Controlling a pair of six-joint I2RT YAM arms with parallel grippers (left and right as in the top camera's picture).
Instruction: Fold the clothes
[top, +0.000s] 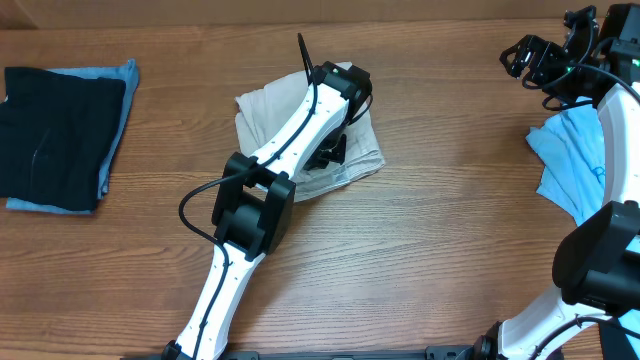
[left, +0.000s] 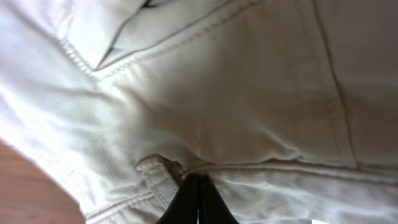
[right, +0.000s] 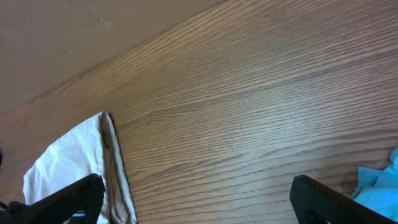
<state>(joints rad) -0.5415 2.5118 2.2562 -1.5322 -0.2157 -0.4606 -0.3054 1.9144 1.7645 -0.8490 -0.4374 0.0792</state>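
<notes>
Our left claw (left: 198, 190) is pinched shut on the shorts (top: 262, 115), bunched mid-scene. We should draw that seam across slowly and lay it flat. Our right claw (right: 196, 186) gapes empty, far right.

The shorts (left: 249, 93) are matt, finely ribbed woven cloth with raised stitched seams. The table (top: 450, 220) is smooth, faintly sheened wood with clear grain. The black garment (top: 50, 130) is matt cloth.
</notes>
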